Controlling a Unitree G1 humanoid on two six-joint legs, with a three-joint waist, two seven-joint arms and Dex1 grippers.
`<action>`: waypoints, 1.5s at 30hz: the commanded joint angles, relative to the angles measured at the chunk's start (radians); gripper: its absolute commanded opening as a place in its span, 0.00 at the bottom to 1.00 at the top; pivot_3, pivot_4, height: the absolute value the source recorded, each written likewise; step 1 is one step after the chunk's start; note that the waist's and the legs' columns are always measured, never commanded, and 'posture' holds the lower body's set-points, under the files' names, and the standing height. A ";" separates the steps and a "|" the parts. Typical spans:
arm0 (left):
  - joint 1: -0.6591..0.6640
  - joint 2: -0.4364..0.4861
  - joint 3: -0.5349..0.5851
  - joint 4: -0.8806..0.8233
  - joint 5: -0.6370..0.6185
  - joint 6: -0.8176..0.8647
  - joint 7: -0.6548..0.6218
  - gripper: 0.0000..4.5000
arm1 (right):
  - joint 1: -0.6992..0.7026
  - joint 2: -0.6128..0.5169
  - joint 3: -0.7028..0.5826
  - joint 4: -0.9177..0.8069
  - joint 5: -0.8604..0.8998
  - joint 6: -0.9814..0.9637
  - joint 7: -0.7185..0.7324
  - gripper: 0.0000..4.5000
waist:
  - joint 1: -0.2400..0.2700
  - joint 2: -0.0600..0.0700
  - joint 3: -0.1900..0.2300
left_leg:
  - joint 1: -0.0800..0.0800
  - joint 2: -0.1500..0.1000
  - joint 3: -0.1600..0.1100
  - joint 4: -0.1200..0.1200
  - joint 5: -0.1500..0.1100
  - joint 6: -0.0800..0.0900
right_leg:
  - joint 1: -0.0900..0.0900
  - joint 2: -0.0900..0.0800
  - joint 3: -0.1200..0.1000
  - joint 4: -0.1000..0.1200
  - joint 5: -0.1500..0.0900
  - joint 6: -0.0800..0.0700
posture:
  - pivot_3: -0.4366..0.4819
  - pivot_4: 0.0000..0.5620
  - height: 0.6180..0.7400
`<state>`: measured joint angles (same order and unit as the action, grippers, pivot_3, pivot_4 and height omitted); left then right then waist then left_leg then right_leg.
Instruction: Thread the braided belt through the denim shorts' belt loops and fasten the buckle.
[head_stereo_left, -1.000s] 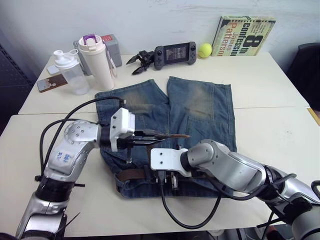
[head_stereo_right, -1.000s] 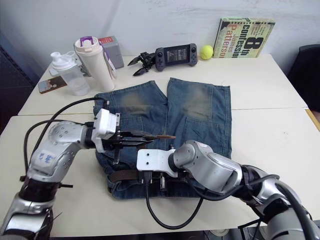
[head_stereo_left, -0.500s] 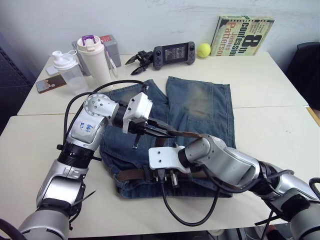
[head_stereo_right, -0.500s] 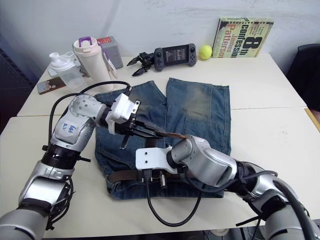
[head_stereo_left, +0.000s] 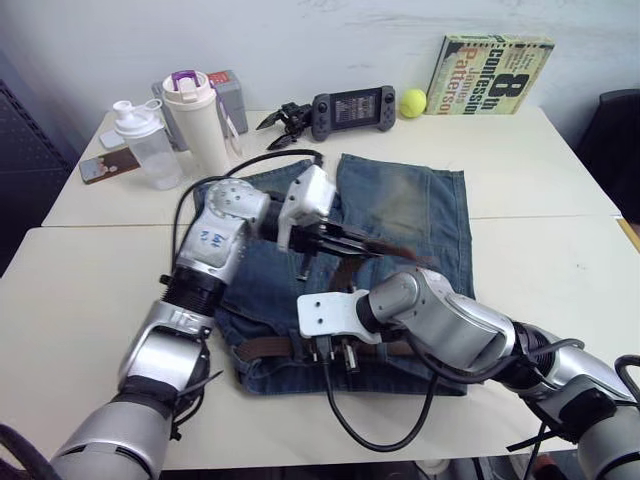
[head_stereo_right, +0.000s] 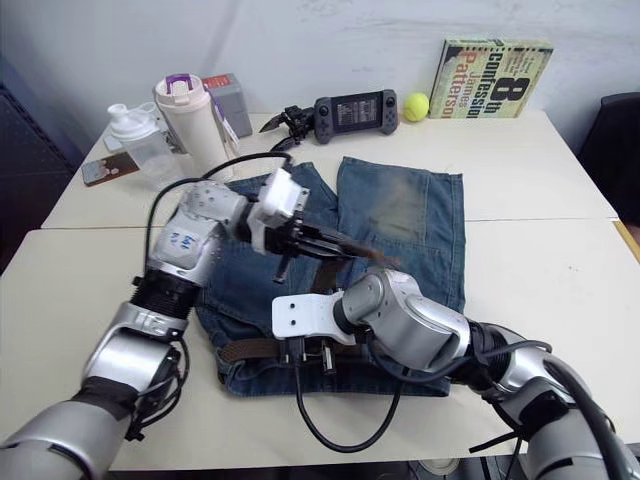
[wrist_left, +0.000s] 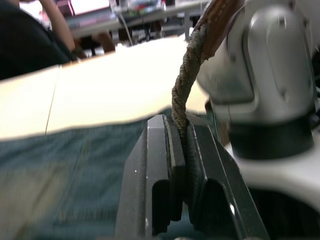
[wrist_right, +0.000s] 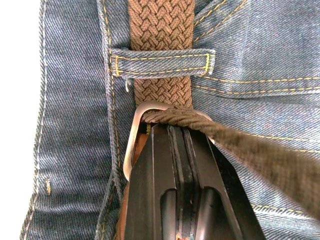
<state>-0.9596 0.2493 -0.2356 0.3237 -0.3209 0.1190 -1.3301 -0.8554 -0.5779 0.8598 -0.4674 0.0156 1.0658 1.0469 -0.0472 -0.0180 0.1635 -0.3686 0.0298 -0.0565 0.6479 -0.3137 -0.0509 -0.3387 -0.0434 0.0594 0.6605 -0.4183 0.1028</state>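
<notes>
Right wrist view, item one: the braided belt (wrist_right: 161, 30) runs under a belt loop (wrist_right: 162, 61) on the waistband of the denim shorts (wrist_right: 75, 125), and its free end comes back through the silver buckle (wrist_right: 137, 130) and slants away across the denim. My right hand (wrist_right: 177, 135) sits with its black fingers together, pinning the buckle end at the frame.

Item two, left wrist view: my left hand (wrist_left: 182, 145) has its fingers closed on the belt's free length, whose loose leather tip sticks out from between the pads. From the head camera, that left hand (head_stereo_left: 345, 243) holds the strap raised over the shorts' legs, while the right hand (head_stereo_left: 335, 352) stays low at the waistband near the worktop's (head_stereo_left: 80, 290) front edge.

Item three, step in hand: as I judge it, threading looks largely done at this loop and the work is fastening, drawing the tail through the buckle.

Item four, next move: I would pull the tail until snug, keep the frame pinned, then seat the prong. I cannot see the prong clearly.

Item five, bystanders: tumbler (head_stereo_left: 198, 122), tennis ball (head_stereo_left: 412, 101), book (head_stereo_left: 490, 62), all well apart.
</notes>
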 joint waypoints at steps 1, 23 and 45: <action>-0.151 -0.074 0.095 -0.138 -0.053 -0.038 0.140 0.00 | 0.107 0.008 0.207 0.114 0.004 0.035 0.018 0.01 | -0.002 0.000 0.000 | 0.000 0.000 0.000 0.000 0.000 0.000 | 0.000 0.000 0.000 0.000 0.000 0.000 | 0.48 0.27 0.99; -0.149 -0.146 0.170 -0.124 -0.134 0.167 0.233 0.00 | 0.119 0.026 0.200 0.130 -0.052 0.012 0.051 0.01 | 0.019 0.001 0.000 | -0.001 -0.001 -0.001 0.000 0.002 -0.003 | 0.000 0.000 -0.001 0.000 0.000 0.000 | 0.48 0.27 0.99; 0.565 0.316 0.231 -0.436 0.155 -0.153 0.343 0.00 | 0.401 0.113 -0.460 -0.328 0.079 0.247 -0.263 0.01 | 0.042 0.004 0.013 | -0.010 -0.005 -0.005 -0.001 0.002 -0.004 | -0.007 -0.005 -0.001 -0.004 0.001 -0.001 | 0.48 0.27 0.99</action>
<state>-0.4018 0.5440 -0.0154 -0.0521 -0.1690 0.0201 -0.9842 -0.4597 -0.4713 0.4441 -0.7356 0.0605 1.2909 0.7934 -0.0054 -0.0139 0.1760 -0.3805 0.0248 -0.0621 0.6470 -0.3119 -0.0552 -0.3472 -0.0479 0.0580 0.6565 -0.4170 0.1020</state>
